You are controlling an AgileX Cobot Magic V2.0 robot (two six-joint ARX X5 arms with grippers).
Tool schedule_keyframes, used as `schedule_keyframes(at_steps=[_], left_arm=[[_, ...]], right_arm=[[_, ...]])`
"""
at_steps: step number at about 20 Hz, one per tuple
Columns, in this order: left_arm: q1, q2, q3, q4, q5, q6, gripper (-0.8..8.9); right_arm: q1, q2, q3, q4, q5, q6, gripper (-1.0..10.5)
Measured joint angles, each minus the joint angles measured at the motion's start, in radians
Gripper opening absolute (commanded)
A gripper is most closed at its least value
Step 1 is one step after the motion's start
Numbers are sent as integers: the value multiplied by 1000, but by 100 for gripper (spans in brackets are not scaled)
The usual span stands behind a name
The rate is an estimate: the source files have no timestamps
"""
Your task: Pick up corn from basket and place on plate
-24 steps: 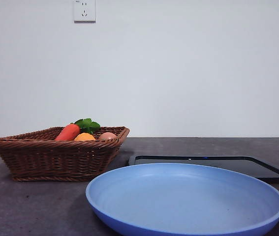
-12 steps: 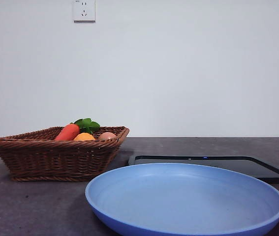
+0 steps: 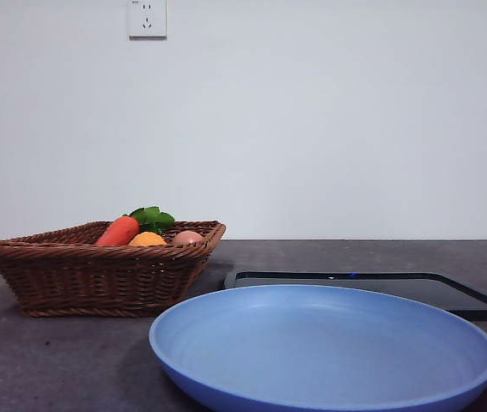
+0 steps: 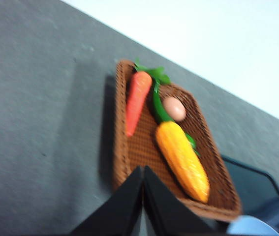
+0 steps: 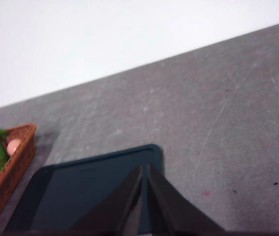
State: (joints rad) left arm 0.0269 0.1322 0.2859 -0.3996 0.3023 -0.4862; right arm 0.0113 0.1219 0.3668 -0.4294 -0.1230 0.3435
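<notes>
The yellow-orange corn lies in the brown wicker basket, beside a red-orange carrot and a small pinkish round item. In the front view only the corn's top shows above the basket's rim at the left. The light-blue plate stands near and large in front. My left gripper hangs shut short of the basket's near edge, apart from the corn. My right gripper is shut short of a black tray. Neither arm shows in the front view.
A flat black tray lies behind the plate, right of the basket, and also shows in the right wrist view. The carrot's green leaves rise above the basket. The dark grey table runs to a white wall.
</notes>
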Motion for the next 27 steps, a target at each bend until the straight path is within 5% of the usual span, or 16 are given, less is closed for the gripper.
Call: schedule_keyframes(at_steps=[13, 19, 23, 25, 27], left_arm=[[0, 254, 289, -304, 208, 156, 5], [-2, 366, 341, -491, 274, 299, 5], [-15, 385, 342, -509, 274, 331, 10], [-15, 385, 342, -507, 274, 335, 69], [-15, 385, 342, -501, 274, 335, 240]], right_arm=[[0, 346, 319, -331, -298, -138, 2], [18, 523, 392, -540, -348, -284, 2], [73, 570, 392, -565, -348, -314, 2], [86, 579, 392, -562, -348, -315, 12], [87, 579, 392, -555, -348, -316, 137]])
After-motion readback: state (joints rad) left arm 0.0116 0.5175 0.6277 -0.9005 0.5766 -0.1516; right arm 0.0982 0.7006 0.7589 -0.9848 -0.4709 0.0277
